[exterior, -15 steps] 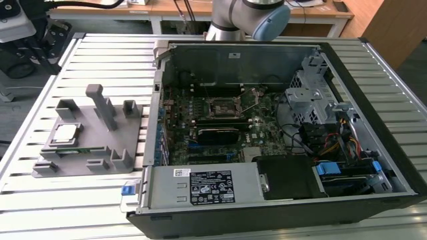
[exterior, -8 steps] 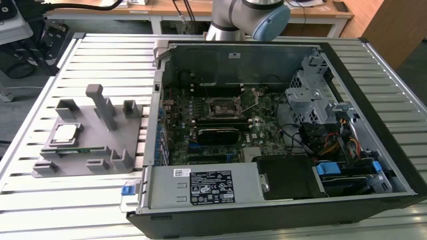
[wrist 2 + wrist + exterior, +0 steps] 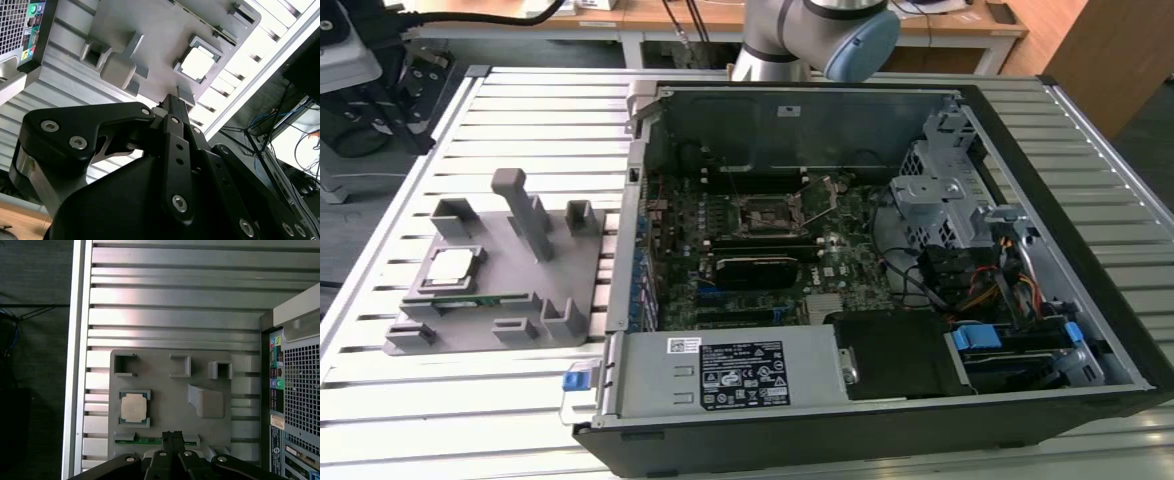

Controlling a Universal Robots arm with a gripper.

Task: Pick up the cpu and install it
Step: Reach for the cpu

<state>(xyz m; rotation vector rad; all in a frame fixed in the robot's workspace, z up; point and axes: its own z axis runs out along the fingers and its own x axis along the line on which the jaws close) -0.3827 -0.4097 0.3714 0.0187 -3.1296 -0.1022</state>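
- The arm (image 3: 821,35) runs off the exterior view's top edge. I see just one joint of it.
- The gripper (image 3: 172,436) body is cut by the picture edge in both wrist views, and it hides part of the grey fixture (image 3: 165,390).
- In the first wrist view, its closed fingertips cover the middle of the memory stick (image 3: 145,441).
- The computer case (image 3: 854,445) is clipped at the exterior view's right edge.
- The motherboard socket (image 3: 767,212) is too small for me to tell how its latch stands.

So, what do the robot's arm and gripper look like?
The arm is silvery-grey metal with a pale blue joint cap. The gripper is matte black: flat linkage plates fastened with silver screws, ending in narrow jaws.
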